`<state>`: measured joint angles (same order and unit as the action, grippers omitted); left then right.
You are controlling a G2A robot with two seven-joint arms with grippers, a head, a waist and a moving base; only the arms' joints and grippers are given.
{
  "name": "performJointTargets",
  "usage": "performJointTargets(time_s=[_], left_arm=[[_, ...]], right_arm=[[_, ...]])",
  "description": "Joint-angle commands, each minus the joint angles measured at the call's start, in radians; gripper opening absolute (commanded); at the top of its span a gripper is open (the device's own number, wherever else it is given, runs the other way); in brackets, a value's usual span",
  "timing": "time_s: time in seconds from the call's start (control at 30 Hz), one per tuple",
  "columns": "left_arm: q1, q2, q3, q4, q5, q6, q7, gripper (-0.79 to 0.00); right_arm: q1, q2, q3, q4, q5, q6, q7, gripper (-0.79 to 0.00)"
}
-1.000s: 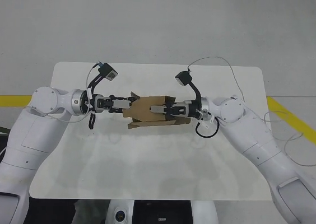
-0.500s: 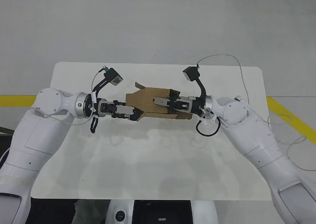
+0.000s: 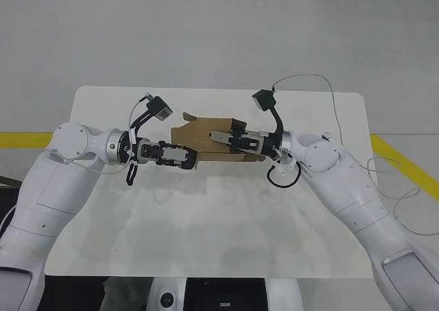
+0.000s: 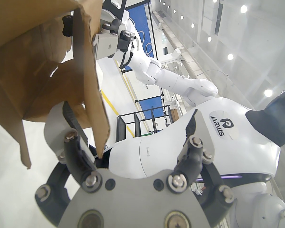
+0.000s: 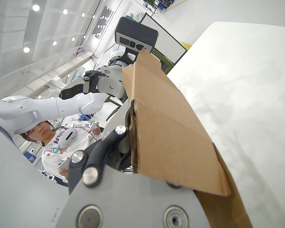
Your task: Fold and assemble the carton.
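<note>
Spanning the gap between both arms, the brown carton (image 3: 208, 142) sits over the far-middle part of the white table (image 3: 204, 233), partly opened, with loose flaps at its left end. It is held clear of the tabletop. The left gripper (image 3: 184, 156) meets the carton's near-left corner; its fingers (image 4: 73, 122) are spread wide, one pad lying along a cardboard wall, the other well apart from it. The right gripper (image 3: 223, 140) lies at the carton's right end, over its upper face. It is shut on the cardboard, holding the carton.

Left gripper (image 3: 188, 158), fingers (image 4: 73, 124) spread.
</note>
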<state>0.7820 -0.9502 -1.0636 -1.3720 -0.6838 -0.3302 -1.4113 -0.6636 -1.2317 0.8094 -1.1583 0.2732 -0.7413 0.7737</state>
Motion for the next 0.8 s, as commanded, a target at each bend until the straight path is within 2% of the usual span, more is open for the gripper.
performJointTargets(time_s=[0.0,0.5,0.77], left_arm=[[0.000,-0.001,-0.002,0.001,0.003,0.001,-0.002,0.000],[0.026,-0.010,0.015,-0.041,-0.006,0.020,-0.034,0.000],[0.009,-0.015,0.013,-0.003,0.005,0.010,-0.039,0.000]], right_arm=[[-0.002,0.000,0.007,0.003,-0.009,-0.002,-0.006,-0.785],[-0.028,0.001,0.052,-0.027,-0.063,-0.003,-0.044,-0.785],[-0.025,-0.013,0.025,-0.030,-0.025,-0.009,0.002,-0.785]])
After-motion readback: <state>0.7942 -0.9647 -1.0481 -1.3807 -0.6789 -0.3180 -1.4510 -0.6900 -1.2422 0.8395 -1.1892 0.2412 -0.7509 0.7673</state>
